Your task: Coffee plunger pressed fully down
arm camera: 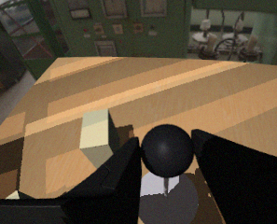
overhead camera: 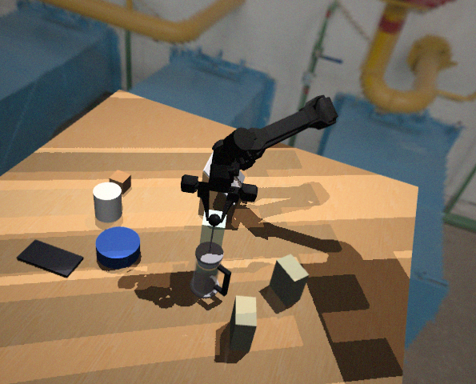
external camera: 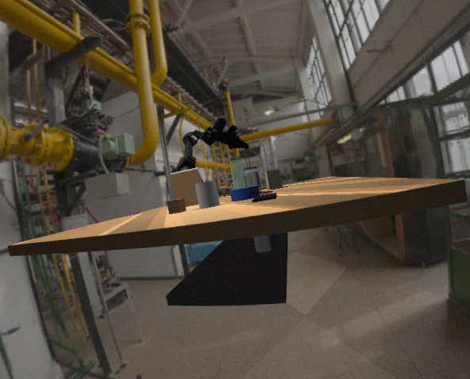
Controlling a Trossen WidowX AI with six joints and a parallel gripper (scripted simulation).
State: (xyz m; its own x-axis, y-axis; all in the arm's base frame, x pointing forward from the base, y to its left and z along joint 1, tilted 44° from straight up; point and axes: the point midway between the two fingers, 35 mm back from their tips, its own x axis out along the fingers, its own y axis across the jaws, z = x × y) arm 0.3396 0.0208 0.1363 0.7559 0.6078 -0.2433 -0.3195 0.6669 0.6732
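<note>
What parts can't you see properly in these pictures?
- Coffee press, exterior view: too small and far, partly behind the blue disc.
- Glass body of the press, wrist view: hidden under the knob and the closed jaws.
- Arm base, top view: hidden behind the arm itself.

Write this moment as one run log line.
pincer: shut on plunger knob | plunger: raised, not pressed | press: upright

The hand (arm camera: 167, 149) is closed on the plunger's black knob (arm camera: 167, 149), one dark finger (arm camera: 110, 193) at each side, above the press lid (arm camera: 170, 207) on the counter (arm camera: 175, 96).
</note>
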